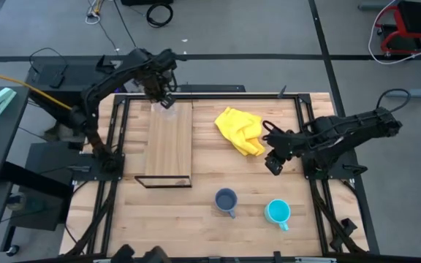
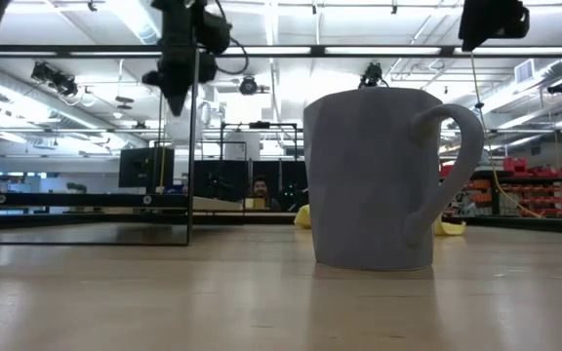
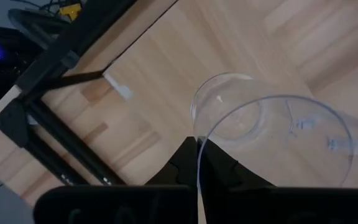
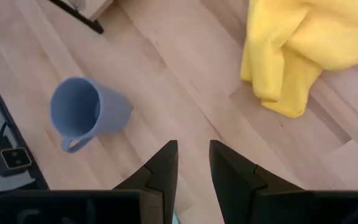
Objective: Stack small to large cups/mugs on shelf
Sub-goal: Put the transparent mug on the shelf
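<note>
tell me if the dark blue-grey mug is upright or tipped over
Upright. The dark blue-grey handled mug stands on its base on the pale wooden tabletop, mouth facing up in the high view; the low view shows it standing too.

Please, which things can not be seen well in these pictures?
- Clear glass cup: left wrist view, lower edge cuts it off; a faint speck from above.
- Cyan mug: absent from the low view, where the dark blue-grey mug fills the middle.
- Shelf: far end under left gripper.

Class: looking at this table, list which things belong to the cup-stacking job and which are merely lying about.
Belong: clear glass cup in the shut left gripper; dark blue-grey mug; cyan mug; shelf.
Lying about: yellow cloth, near the open, empty right gripper.
</note>
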### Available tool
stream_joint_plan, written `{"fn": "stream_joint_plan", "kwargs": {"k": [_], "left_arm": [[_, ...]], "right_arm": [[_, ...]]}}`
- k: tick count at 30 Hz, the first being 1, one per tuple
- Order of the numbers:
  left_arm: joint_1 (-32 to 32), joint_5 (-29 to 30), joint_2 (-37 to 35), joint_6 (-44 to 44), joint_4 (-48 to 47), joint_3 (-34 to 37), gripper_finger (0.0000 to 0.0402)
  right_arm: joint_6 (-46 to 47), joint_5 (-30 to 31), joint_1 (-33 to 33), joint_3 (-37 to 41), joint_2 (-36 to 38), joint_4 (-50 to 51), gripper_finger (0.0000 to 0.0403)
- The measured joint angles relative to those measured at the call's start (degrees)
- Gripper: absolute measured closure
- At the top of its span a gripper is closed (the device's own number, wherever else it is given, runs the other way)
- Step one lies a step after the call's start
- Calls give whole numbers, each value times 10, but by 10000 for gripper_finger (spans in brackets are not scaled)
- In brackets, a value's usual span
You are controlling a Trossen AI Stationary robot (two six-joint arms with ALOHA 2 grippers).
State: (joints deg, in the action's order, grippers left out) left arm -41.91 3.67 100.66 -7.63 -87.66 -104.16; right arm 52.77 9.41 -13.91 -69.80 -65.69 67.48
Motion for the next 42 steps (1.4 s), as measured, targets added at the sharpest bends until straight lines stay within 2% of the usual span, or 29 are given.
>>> {"fn": "stream_joint_plan", "kwargs": {"k": [5, 17, 30, 42], "left_arm": [[-11, -29, 29, 6, 53, 23, 395], [-35, -31, 51, -31, 123, 80, 395], [-46, -31, 51, -53, 164, 138, 395], [-49, -31, 51, -55, 177, 146, 395]], "right_arm": [[-1, 0, 13, 0, 0, -1, 303], [-5, 0, 16, 0, 0, -1, 303], [-9, 0, 19, 0, 0, -1, 303], [-9, 0, 19, 0, 0, -1, 303]]}}
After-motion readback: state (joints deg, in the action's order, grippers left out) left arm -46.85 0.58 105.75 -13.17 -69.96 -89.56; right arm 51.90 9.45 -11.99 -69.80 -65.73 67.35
